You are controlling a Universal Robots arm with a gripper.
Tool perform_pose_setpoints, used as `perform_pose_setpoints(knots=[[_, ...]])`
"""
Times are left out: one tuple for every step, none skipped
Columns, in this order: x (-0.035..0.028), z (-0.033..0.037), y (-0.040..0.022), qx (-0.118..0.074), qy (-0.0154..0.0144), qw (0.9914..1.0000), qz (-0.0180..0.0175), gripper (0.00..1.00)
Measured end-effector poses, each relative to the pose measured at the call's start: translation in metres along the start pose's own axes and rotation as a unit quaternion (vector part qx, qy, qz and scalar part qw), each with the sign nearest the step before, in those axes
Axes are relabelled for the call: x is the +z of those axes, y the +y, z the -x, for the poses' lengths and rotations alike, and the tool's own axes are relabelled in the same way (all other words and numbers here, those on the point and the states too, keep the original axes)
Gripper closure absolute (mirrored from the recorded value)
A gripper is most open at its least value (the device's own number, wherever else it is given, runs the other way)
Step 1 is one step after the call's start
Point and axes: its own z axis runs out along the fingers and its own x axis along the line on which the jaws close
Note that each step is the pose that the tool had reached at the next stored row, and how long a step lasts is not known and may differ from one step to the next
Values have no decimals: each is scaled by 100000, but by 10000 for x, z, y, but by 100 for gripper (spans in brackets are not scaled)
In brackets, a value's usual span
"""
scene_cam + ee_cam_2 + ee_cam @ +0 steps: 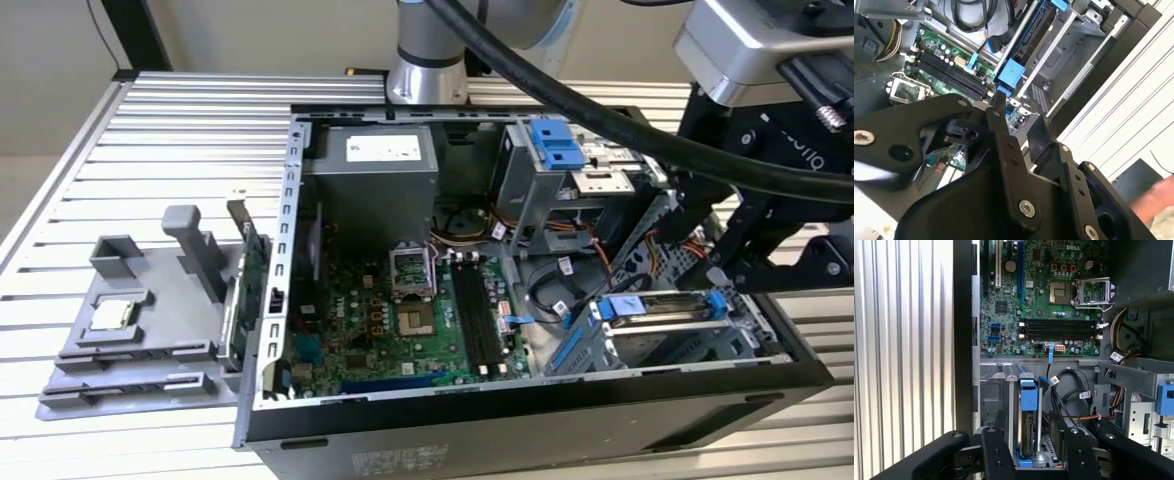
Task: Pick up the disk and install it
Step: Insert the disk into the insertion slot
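Observation:
The disk [1029,415], a silver drive with a blue rail frame, stands on edge in the metal drive cage [991,395] at the front of the open computer case. In the exterior view the disk [661,305] is a silver strip with blue ends, on the right side of the case. My gripper [1036,460] hangs just above it, open. One black finger [996,455] is on each side of the drive, and there is a gap on both sides. In the second wrist view my gripper [1041,165] is over the blue rail [1011,75]. My gripper [721,275] holds nothing.
The green motherboard [400,330] fills the case floor, and a grey power-supply box [374,165] sits at the back. Loose cables [1069,390] run beside the cage. A blue-latched bay [554,145] rises behind it. A grey fixture [134,320] with a small chip lies at the exterior view's left.

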Motion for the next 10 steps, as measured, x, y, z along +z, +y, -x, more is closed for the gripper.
perform_pose_setpoints(knots=[[0, 0, 0, 1, 3, 100000, 0, 100], [0, 0, 0, 0, -2, 100000, 0, 100], [0, 0, 0, -2, 2, 100000, -1, 100], [0, 0, 0, 2, 2, 100000, 0, 100], [-1, 0, 0, 0, 1, 100000, 0, 100], [-4, 0, 0, 2, 1, 100000, 0, 100], [-8, 1, 0, 1, 2, 100000, 1, 100], [-8, 1, 0, 2, 0, 100000, 2, 100], [-8, 1, 0, 1, 0, 100000, 0, 100], [-8, 1, -1, 1, 2, 100000, 3, 100]])
